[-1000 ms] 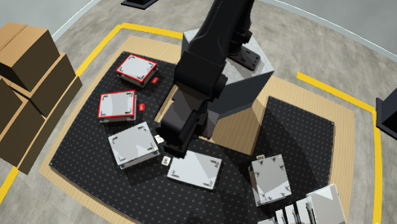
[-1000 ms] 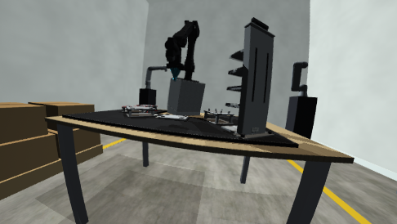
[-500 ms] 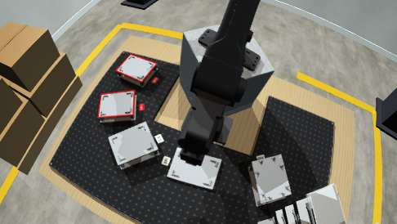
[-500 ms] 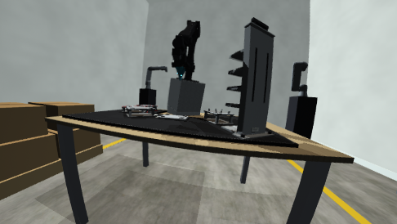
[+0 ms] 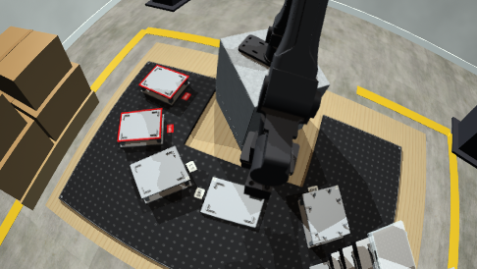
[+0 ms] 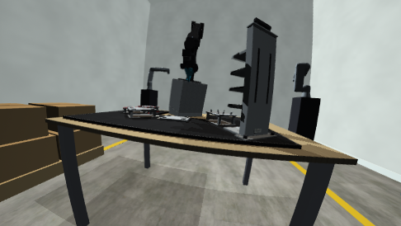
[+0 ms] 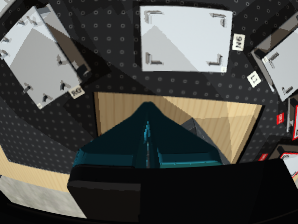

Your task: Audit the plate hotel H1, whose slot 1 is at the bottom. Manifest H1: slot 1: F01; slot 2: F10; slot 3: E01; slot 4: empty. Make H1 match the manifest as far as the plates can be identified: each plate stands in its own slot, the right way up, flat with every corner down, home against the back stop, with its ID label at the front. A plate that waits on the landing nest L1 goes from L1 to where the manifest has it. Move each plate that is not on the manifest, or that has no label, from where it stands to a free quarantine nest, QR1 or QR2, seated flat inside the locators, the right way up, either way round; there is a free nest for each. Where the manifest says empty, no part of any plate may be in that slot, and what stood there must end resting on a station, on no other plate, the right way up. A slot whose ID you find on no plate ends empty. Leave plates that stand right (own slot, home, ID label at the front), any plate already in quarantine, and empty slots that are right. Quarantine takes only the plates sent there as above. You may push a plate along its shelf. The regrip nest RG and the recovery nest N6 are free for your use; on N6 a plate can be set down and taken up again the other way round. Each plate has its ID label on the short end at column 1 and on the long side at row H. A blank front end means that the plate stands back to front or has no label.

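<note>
The plate hotel H1 (image 6: 255, 82) is a tall dark tower at the table's right end, and only its top shows in the overhead view (image 5: 389, 246). Its shelves are seen edge-on, so I cannot tell which slots hold plates. My gripper (image 7: 147, 109) has teal fingers, shut with nothing between them. It hangs high over the tan gap in front of the arm's grey pedestal (image 5: 245, 93), also in the side view (image 6: 190, 74). Two red-rimmed quarantine nests (image 5: 164, 82) (image 5: 140, 126) lie at the far left, each with a pale top.
Three more white-topped stations sit on the black mat: one left of centre (image 5: 160, 173), a flat one below the gripper (image 5: 232, 201) (image 7: 185, 38), and one beside the hotel (image 5: 324, 215). Cardboard boxes (image 5: 34, 113) stand beyond the table's left edge.
</note>
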Tool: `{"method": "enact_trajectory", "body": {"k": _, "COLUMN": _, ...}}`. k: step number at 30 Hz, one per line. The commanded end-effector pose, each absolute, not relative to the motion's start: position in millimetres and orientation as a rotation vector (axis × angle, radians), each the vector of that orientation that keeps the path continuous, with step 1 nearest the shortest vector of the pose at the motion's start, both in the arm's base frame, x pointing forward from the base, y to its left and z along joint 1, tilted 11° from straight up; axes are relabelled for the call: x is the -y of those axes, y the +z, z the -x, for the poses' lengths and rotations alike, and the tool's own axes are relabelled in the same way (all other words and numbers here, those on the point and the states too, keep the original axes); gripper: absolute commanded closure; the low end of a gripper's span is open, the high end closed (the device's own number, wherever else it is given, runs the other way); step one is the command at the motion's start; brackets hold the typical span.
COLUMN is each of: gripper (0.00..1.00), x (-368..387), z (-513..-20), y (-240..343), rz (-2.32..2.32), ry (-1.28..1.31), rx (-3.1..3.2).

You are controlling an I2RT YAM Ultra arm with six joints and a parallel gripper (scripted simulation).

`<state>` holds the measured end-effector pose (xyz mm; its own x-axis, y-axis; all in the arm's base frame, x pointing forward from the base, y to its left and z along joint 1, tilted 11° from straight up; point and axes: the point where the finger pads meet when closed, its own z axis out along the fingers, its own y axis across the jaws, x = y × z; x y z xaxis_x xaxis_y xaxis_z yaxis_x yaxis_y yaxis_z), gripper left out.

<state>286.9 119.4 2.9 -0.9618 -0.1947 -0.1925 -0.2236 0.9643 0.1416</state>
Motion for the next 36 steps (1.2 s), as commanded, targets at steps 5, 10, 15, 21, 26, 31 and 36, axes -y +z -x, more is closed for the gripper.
{"method": "enact_trajectory", "body": {"k": 5, "gripper": 1.00, "x": -145, "z": -298, "y": 15, "rz": 0.368, "ry": 0.290, "rx": -2.775}}
{"method": "enact_trajectory", "body": {"k": 10, "gripper": 1.00, "x": -155, "z": -296, "y": 16, "rz": 0.398, "ry": 0.304, "rx": -2.728}}
{"method": "enact_trajectory", "body": {"k": 15, "gripper": 1.00, "x": -172, "z": -294, "y": 19, "rz": 0.447, "ry": 0.326, "rx": -2.648}}
{"method": "enact_trajectory", "body": {"k": 21, "gripper": 1.00, "x": -179, "z": -293, "y": 20, "rz": 0.502, "ry": 0.350, "rx": -2.552}}
{"method": "enact_trajectory", "body": {"k": 26, "gripper": 1.00, "x": -179, "z": -293, "y": 20, "rz": 0.529, "ry": 0.362, "rx": -2.503}}
{"method": "enact_trajectory", "body": {"k": 31, "gripper": 1.00, "x": -179, "z": -293, "y": 20, "rz": 0.571, "ry": 0.379, "rx": -2.421}}
{"method": "enact_trajectory", "body": {"k": 36, "gripper": 1.00, "x": -179, "z": -293, "y": 20, "rz": 0.612, "ry": 0.396, "rx": -2.339}}
